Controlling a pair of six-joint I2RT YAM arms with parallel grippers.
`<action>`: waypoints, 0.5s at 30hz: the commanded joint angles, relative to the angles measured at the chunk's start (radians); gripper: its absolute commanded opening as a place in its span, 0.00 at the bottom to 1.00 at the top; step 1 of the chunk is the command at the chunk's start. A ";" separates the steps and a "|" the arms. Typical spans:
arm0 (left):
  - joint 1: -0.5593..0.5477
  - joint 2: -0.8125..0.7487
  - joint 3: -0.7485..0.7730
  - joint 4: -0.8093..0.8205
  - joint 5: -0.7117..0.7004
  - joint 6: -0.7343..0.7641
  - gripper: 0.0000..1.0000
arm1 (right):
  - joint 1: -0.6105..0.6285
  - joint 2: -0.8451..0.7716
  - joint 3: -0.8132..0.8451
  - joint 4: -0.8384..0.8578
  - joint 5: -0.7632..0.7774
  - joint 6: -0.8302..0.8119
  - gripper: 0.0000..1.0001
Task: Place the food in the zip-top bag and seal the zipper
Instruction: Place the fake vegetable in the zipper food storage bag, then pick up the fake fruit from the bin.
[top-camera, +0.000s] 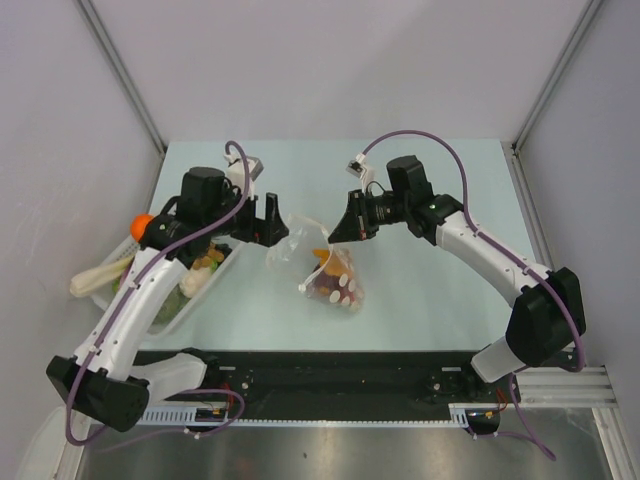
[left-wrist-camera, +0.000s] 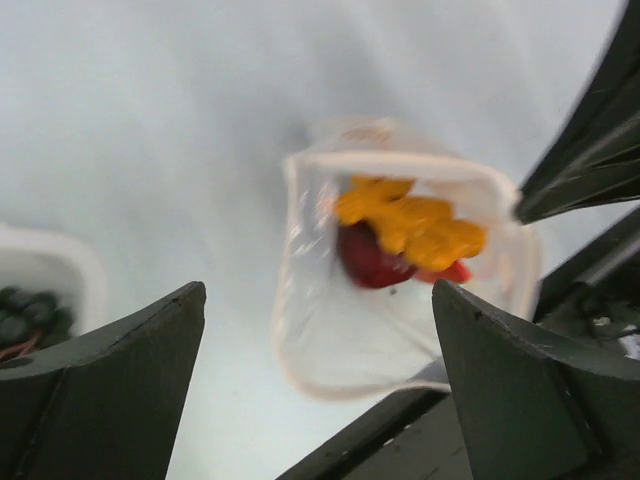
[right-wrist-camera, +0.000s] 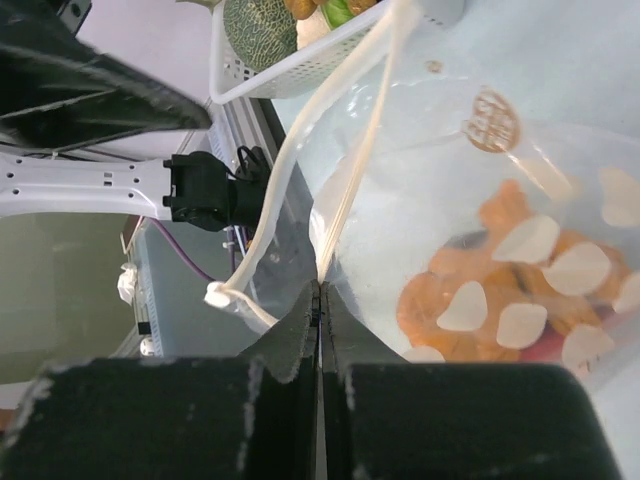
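Right gripper (right-wrist-camera: 320, 292) — tight on the zipper (right-wrist-camera: 345, 190)

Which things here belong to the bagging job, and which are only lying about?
Job: bag, its zipper, food inside, food not yet bagged, right gripper shut on the bag, open left gripper.
Lying about: white tray, black rail.

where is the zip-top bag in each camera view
top external: bag at centre, between the two arms.
left wrist: bag centre-right, mouth open toward the camera.
right wrist: bag fills the right side, edge pinched by right gripper.
shared landmark: white tray beside the bag.
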 joint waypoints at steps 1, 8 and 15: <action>0.021 -0.010 -0.067 -0.087 -0.063 0.147 0.97 | -0.001 -0.034 0.004 0.054 -0.034 0.004 0.00; 0.019 0.037 -0.182 -0.038 0.000 0.139 0.89 | -0.001 -0.036 0.004 0.066 -0.054 0.012 0.00; 0.019 0.126 -0.121 -0.084 0.321 0.151 0.08 | -0.013 -0.051 0.004 0.013 -0.005 -0.043 0.00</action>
